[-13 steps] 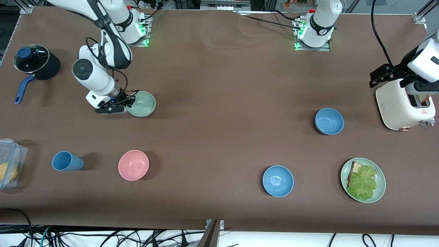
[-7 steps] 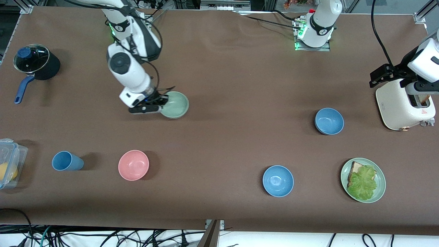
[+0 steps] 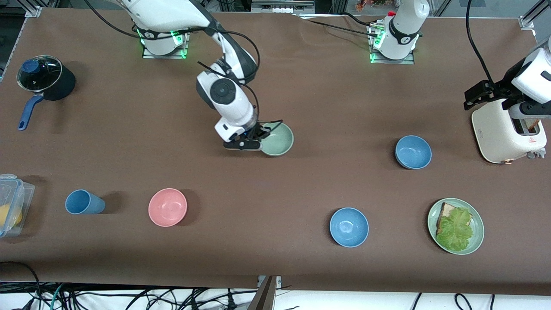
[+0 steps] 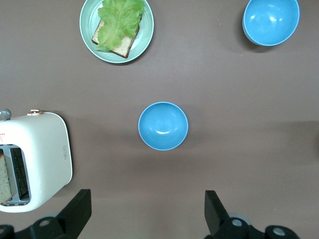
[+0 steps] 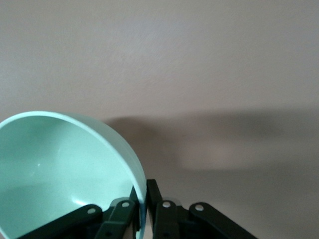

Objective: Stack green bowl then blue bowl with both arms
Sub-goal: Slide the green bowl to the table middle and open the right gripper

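The pale green bowl (image 3: 279, 139) is pinched by its rim in my right gripper (image 3: 259, 137), shut on it over the middle of the table. In the right wrist view one finger is inside the green bowl (image 5: 60, 169) and one outside, with the right gripper (image 5: 146, 206) on the rim. One blue bowl (image 3: 413, 151) sits near the toaster, and a second blue bowl (image 3: 349, 227) lies nearer the front camera. My left gripper (image 3: 477, 94) waits open beside the toaster. Its wrist view shows the left gripper (image 4: 144, 216) empty, above the nearer-to-toaster blue bowl (image 4: 163, 126) and the other blue bowl (image 4: 270, 21).
A white toaster (image 3: 508, 129) stands at the left arm's end, with a green plate of bread and lettuce (image 3: 473, 241) nearer the camera. Toward the right arm's end are a pink bowl (image 3: 167, 207), a blue cup (image 3: 84, 202), a lidded pot (image 3: 43, 77) and a clear container (image 3: 10, 204).
My right gripper has carried the green bowl from the right arm's end toward the middle of the table. The left arm has not moved.
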Tool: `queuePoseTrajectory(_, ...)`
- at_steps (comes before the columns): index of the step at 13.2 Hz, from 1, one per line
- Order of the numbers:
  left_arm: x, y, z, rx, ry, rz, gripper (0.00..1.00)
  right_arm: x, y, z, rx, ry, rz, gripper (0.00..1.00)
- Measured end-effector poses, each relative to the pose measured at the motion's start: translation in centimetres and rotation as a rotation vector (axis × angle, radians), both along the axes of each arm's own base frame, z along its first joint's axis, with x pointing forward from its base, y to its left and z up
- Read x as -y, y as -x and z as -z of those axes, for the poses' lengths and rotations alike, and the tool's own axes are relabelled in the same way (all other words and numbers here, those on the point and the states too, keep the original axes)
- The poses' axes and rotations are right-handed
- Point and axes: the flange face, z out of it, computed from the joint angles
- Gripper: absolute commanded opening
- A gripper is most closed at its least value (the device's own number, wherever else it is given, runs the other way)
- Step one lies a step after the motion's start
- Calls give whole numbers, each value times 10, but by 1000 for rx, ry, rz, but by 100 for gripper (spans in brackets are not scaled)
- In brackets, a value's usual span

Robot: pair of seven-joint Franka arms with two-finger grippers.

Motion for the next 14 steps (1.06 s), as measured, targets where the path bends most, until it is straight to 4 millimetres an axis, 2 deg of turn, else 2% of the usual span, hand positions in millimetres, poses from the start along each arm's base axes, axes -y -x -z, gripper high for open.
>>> queuePoseTrajectory(3,0,0,0,0,0,0,100,-18,7,24,-44,-13,12,0)
queuePoseTrajectory(8,0,0,0,0,0,0,100,-27,18,32,-60,-9,0,0)
queuePoseTrajectory(9,0,0,0,0,0,0,100,-28,19,32,-60,-9,-2,25)
queuePoseTrajectory(10,0,0,0,0,0,0,100,-29,20,32,-61,-8,-5,90)
queuePoseTrajectory(11,0,0,0,0,0,0,100,-30,21,33,-66,-4,-7,100)
queuePoseTrajectory(14,0,0,0,0,0,0,100,-32,20,31,-62,-7,-11,100)
